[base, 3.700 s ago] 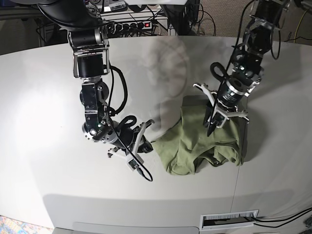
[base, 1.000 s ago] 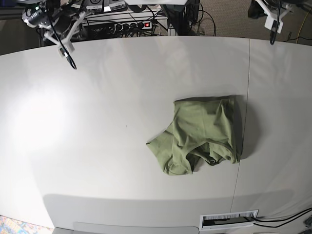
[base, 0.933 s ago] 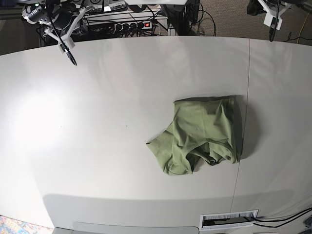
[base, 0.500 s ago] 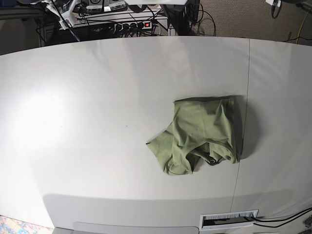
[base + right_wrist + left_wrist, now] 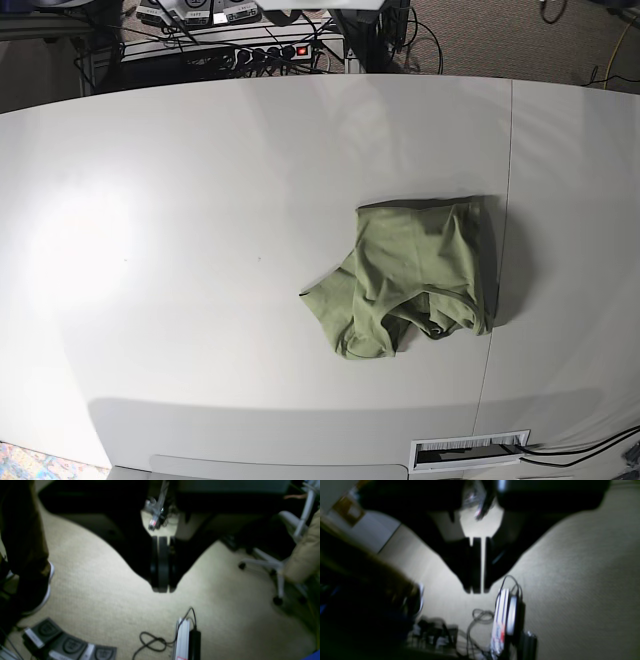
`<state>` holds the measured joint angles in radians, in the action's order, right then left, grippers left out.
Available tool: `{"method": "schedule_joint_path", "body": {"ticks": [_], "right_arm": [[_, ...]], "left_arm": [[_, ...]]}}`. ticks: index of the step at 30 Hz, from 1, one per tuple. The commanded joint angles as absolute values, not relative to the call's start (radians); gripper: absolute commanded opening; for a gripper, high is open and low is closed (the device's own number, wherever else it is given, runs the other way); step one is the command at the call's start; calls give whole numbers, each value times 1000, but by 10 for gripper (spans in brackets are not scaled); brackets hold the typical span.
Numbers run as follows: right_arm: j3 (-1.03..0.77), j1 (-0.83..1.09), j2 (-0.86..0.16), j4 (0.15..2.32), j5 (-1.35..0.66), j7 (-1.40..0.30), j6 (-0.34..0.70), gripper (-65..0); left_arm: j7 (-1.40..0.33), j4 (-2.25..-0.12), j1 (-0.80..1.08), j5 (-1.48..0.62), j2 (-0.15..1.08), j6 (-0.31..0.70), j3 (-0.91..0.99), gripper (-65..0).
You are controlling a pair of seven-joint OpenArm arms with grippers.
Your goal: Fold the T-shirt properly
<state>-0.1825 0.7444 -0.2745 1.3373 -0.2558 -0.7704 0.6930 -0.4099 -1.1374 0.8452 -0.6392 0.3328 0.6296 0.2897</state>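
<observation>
T-shirt: olive-green, lying in a loosely folded bundle on the white table, right of centre in the base view, just left of the seam that runs down the tabletop.
T-shirt shape: upper edge fairly straight and flat; lower edge rumpled, with a rounded lobe sticking out toward the lower left and a dark puckered opening near the bottom right.
T-shirt contact: nothing touches it; no arm or gripper appears in the base view.
Left gripper: seen only in the left wrist view, dark and blurred, raised off the table and pointing at beige carpet.
Left jaws: nearly together, a thin bright slit between the two fingers, nothing held.
Below the left gripper: a white box-like device with looping cables, edge-on and blurred.
Right gripper: seen only in the right wrist view, likewise aimed at carpet away from the table.
Right jaws: pressed together with no gap visible, nothing between them.
Around the right gripper: floor pedals at lower left, a white strip with a black cable below, and an office chair base at right.
T-shirt versus jaws: the shirt shows in neither wrist view, so both grippers are well apart from it.
</observation>
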Motion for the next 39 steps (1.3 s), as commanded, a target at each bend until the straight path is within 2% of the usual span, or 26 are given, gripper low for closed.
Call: {"method": "schedule_joint_path", "body": {"ticks": [1,6,10,16,24,28,32,39], "right_arm": [[-171,728,-286,1300,-249,-751,698,-650],[-110,558,-284,1024,-231,-651,698,-650],[-87,428,-272,811,-121,-535,698,-650],[-80,287,-251,614,-39,-423,698,-650],[-79,241,-183,529,27,-321,342,-650],[-71,232,-144,476,27,-274,257,-650],[23,224,-126,456,22,-250,173,-650],[200,222,-118,456,-176,-283,45,-650]], "left_arm": [[-371,-1124,850,-613,341,624,260,-615],[-215,-1036,771,-453,340,482,67,-615],[-165,-966,686,-364,323,373,-45,-615],[-153,-837,567,-332,260,307,-123,-615],[-43,-658,463,-313,183,258,-124,-615],[-25,-595,427,-313,157,258,-124,-615],[-15,-574,412,-313,121,257,-124,-615],[-6,-574,415,-276,51,169,-124,-615]]}}
